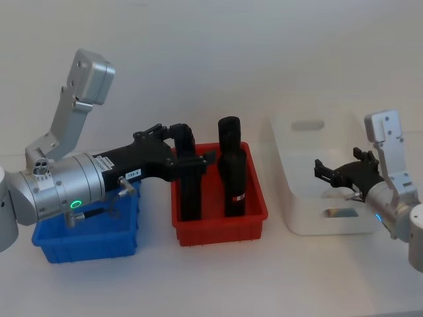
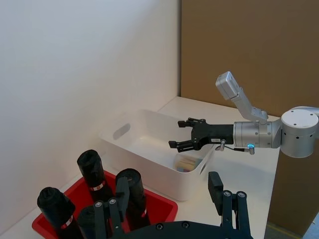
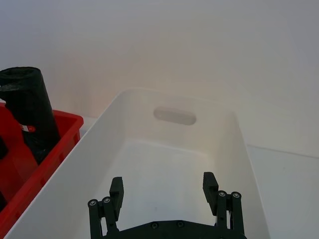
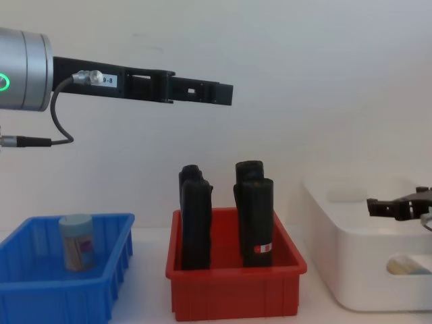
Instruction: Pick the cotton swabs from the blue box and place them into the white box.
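- Cotton-swab tub (image 4: 76, 241) stands upright inside the blue box (image 4: 40, 297), lid up and label facing forward. It is the thing to fetch.
- A second tub (image 2: 187, 162) already lies low in the white box (image 4: 358, 270), near its front end.
- The left gripper (image 4: 219, 93) hangs high above the table, out past the blue box and over the red bin (image 4: 236, 293). Its fingers are spread wide and hold nothing.
- The step in hand looks like the reach for the cotton-swab tub.
  - Bring the left gripper back until it sits squarely over the lid, then lower it straight down.
  - Keep the fingers wide enough to pass the round body, and close below the lid rim, where the wall is straight.
  - Press gently, as a clear plastic tub may slip or flex.
- On the way across, lift well clear of the tall black rolled packs (image 4: 253, 223) in the red bin, which stand far above its walls.
- The right gripper (image 3: 163, 184) hovers over the white box with its fingers apart and empty.
- Count:
  - two cotton-swab tubs, one in each of the blue and white boxes
  - four black rolled packs
  - one blue box, one red bin and one white box
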You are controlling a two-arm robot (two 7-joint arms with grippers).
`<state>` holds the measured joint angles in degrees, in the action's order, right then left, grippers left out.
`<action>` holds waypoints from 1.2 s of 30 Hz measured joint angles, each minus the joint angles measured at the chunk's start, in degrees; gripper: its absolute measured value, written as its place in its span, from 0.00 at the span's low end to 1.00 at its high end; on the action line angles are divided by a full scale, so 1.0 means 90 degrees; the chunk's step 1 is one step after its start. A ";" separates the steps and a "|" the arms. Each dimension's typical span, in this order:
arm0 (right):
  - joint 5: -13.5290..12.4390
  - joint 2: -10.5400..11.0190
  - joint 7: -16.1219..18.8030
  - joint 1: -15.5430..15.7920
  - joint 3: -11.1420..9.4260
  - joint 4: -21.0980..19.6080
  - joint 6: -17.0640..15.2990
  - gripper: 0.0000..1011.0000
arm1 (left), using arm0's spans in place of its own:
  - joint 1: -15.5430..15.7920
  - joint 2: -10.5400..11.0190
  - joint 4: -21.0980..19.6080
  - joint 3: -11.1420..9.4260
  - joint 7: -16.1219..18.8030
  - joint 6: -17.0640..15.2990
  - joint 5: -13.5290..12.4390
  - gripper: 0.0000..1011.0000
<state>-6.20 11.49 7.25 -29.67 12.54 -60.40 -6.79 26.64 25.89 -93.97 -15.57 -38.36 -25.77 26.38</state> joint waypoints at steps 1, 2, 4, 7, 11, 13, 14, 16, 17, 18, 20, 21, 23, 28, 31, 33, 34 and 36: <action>-0.0005 0.0001 -0.0009 0.0006 -0.0003 -0.0013 0.0016 0.99 | 0.0000 0.0000 0.0000 0.0000 0.0000 0.0000 0.0000 0.99; -0.0009 0.0003 -0.0020 0.0014 -0.0006 -0.0030 0.0035 0.99 | 0.0000 0.0000 0.0000 0.0000 0.0000 0.0000 0.0000 0.99; -0.0029 0.0011 -0.0055 0.0051 -0.0020 -0.0103 0.0098 0.99 | 0.0000 0.0000 0.0000 0.0000 0.0000 0.0000 0.0000 0.99; -0.0065 0.0030 -0.0119 0.0109 -0.0039 -0.0230 0.0204 0.99 | 0.0000 0.0000 0.0000 0.0000 0.0000 0.0000 0.0000 0.99; -0.0119 0.0067 -0.0210 0.0222 -0.0073 -0.0464 0.0349 0.99 | 0.0000 0.0000 0.0000 0.0000 0.0000 0.0000 0.0000 0.99; -0.0156 0.0091 -0.0278 0.0303 -0.0095 -0.0632 0.0450 0.99 | 0.0000 0.0000 0.0000 0.0000 0.0000 0.0000 0.0000 0.99; -0.0165 0.0100 -0.0298 0.0329 -0.0101 -0.0688 0.0481 0.99 | 0.0000 0.0000 0.0000 0.0000 0.0000 0.0000 0.0000 0.99; -0.0204 0.0126 -0.0368 0.0408 -0.0124 -0.0855 0.0567 0.99 | 0.0000 0.0000 0.0000 0.0000 0.0000 0.0000 0.0000 0.99; -0.0215 0.0137 -0.0390 0.0445 -0.0133 -0.0934 0.0590 0.99 | 0.0000 0.0000 0.0000 0.0000 0.0000 0.0000 0.0000 0.99; -0.0237 0.0155 -0.0429 0.0497 -0.0150 -0.1045 0.0631 0.99 | 0.0000 0.0000 0.0000 0.0000 0.0000 0.0000 0.0000 0.99; -0.0251 0.0166 -0.0452 0.0526 -0.0157 -0.1105 0.0652 0.99 | 0.0000 0.0000 0.0000 0.0000 0.0000 0.0000 0.0000 0.99; -0.0269 0.0181 -0.0489 0.0574 -0.0171 -0.1203 0.0689 0.99 | 0.0000 0.0000 0.0000 0.0000 0.0000 0.0000 0.0000 0.99; -0.0283 0.0192 -0.0511 0.0605 -0.0180 -0.1267 0.0712 0.99 | 0.0000 0.0000 0.0000 0.0000 -0.0001 0.0000 0.0000 0.99; -0.0293 0.0198 -0.0511 0.0637 -0.0179 -0.1300 0.0712 0.99 | -0.0016 -0.0004 0.0000 -0.0010 0.0033 0.0027 -0.0009 0.99; -0.0313 0.0216 -0.0510 0.0707 -0.0174 -0.1385 0.0710 0.99 | -0.0054 -0.0014 0.0001 -0.0041 0.0140 0.0095 -0.0046 0.99; -0.0341 0.0239 -0.0506 0.0800 -0.0167 -0.1490 0.0704 0.99 | -0.0081 -0.0023 0.0002 -0.0063 0.0220 0.0144 -0.0079 0.99; -0.0353 0.0249 -0.0505 0.0836 -0.0164 -0.1531 0.0701 0.99 | -0.0113 -0.0033 0.0004 -0.0090 0.0316 0.0210 -0.0117 0.99; -0.0389 0.0280 -0.0500 0.0957 -0.0152 -0.1680 0.0693 0.99 | -0.0174 -0.0052 0.0008 -0.0137 0.0497 0.0330 -0.0186 0.99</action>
<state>-9.70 14.01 2.75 -21.06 11.17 -75.52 -0.55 25.08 25.42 -93.90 -16.80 -33.88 -22.79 24.70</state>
